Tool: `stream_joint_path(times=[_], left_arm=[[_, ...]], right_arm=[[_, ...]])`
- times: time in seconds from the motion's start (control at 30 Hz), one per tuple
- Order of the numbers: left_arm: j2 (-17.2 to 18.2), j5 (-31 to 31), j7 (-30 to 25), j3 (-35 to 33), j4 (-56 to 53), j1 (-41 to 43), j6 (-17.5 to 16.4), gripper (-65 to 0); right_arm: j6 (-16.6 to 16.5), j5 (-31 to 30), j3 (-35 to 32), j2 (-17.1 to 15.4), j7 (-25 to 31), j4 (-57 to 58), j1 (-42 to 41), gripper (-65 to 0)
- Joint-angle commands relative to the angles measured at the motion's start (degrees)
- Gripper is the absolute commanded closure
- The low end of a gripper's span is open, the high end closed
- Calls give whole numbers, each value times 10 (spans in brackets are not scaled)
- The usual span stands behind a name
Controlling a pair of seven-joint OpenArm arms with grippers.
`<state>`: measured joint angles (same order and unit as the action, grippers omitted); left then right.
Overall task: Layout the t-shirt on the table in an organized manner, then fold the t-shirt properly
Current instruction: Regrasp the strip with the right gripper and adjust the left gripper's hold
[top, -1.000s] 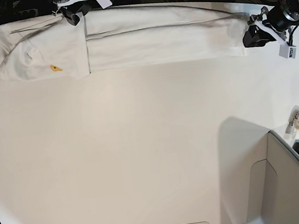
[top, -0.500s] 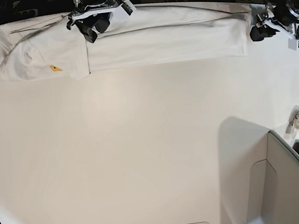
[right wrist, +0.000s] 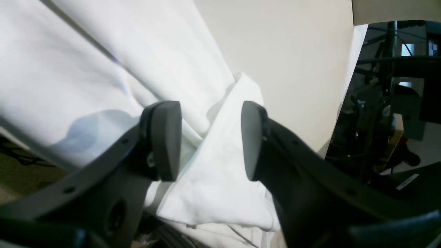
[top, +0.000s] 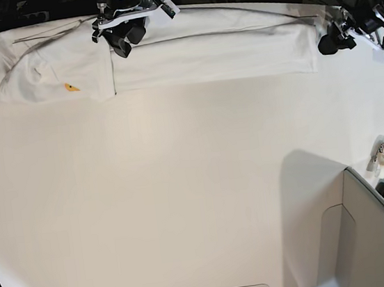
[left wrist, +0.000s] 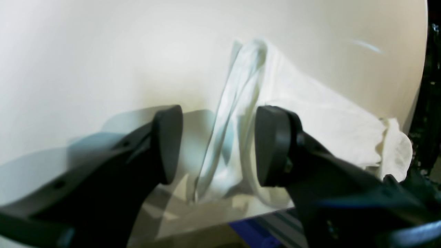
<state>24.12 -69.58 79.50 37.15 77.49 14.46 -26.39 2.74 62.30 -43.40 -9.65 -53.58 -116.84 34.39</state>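
The t-shirt (top: pixel 167 52) lies as a long band on the table (top: pixel 185 200); left gripper (left wrist: pixel 218 144) and right gripper (right wrist: pixel 210 141) gape empty over it, so next probably regrasp its ends.

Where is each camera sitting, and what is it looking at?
Base: high above, looking down at the table, the t-shirt and both claws.
Left wrist: on the left arm, looking past the open left claw at the shirt's end.
Right wrist: on the right arm, looking past the open right claw at folded cloth.
All three show the t-shirt and table.
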Motion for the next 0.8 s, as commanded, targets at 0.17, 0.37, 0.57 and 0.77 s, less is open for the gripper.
stream_joint_path(times=[0.17,0.37,0.57,0.77], left_arm=[[12,-8,5,2,4,-23,2,-383],[12,-16,5,1,4,-23,2,-398],[12,-16,5,-20,4,-17,2,-398],[9,-16,5,-57,6,-5,2,-397]], right_arm=[[75,-9,-16,87,8,-8,-52,-283],[75,-9,-16,87,8,-8,-55,-283],[75,-9,-14,87,8,-8,-57,-283],[75,-9,-13,88,8,-8,-60,-283]])
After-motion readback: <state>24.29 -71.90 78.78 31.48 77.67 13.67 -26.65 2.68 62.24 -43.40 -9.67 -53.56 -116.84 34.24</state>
